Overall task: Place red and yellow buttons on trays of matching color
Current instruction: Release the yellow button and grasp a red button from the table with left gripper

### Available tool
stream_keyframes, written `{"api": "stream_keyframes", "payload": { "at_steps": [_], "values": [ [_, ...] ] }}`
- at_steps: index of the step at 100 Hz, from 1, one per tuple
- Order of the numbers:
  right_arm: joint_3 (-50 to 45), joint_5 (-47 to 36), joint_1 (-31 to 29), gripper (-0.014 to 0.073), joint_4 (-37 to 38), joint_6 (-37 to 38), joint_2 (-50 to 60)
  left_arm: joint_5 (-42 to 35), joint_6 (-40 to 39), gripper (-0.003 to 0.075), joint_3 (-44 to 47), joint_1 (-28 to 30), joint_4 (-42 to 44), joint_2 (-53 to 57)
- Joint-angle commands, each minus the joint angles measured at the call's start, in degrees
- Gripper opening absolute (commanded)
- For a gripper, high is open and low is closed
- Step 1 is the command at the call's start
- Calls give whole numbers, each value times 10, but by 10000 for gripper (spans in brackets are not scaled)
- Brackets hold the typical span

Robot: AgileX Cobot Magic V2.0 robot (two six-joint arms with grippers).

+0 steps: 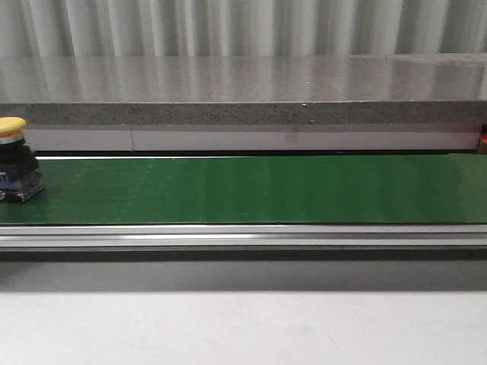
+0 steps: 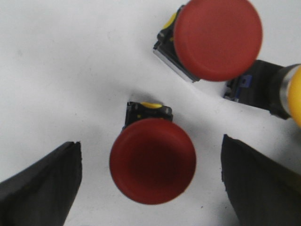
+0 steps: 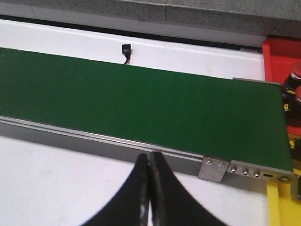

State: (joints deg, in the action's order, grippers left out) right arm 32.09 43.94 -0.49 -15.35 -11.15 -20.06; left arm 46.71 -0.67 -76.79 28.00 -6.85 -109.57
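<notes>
Red buttons: two in the left wrist view, both on a white surface; one red button (image 2: 153, 161) sits between the fingers, a second red button (image 2: 217, 38) lies apart from it.
Yellow buttons: one yellow button (image 1: 14, 156) rides the green belt (image 1: 259, 190) at its left end in the front view; another yellow-capped button (image 2: 282, 92) lies on its side just beside the second red one.
Left gripper (image 2: 150, 181): spread wide, its fingers either side of the nearer red button, not touching.
Right gripper (image 3: 149, 188): fingertips pressed together, holding nothing.
Trays: red tray (image 3: 281, 59) and yellow tray (image 3: 277, 207), one each, past the belt's end.
</notes>
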Motion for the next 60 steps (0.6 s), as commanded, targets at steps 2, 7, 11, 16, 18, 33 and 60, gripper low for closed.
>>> {"api": "stream_keyframes", "payload": {
  "at_steps": [2,7,11,16,18,33,60],
  "values": [
    [13,-40,0,-58,-3,-2,-4,-25,-4,565,-21,1,-7,15],
    [13,-40,0,-58,-3,-2,-4,-33,-4,557,-21,1,-7,12],
    [13,-40,0,-58,-3,-2,-4,-38,-4,536,-21,1,-7,11],
    [13,-40,0,-58,-3,-2,-4,-42,-4,499,-21,1,-8,11],
    [13,-40,0,-58,-3,-2,-4,-42,-4,479,-21,1,-8,11],
    [13,-40,0,-58,-3,-2,-4,-45,0,312,-21,1,-8,11],
    [13,-40,0,-58,-3,-2,-4,-44,15,166,-21,1,-8,25]
  ]
}}
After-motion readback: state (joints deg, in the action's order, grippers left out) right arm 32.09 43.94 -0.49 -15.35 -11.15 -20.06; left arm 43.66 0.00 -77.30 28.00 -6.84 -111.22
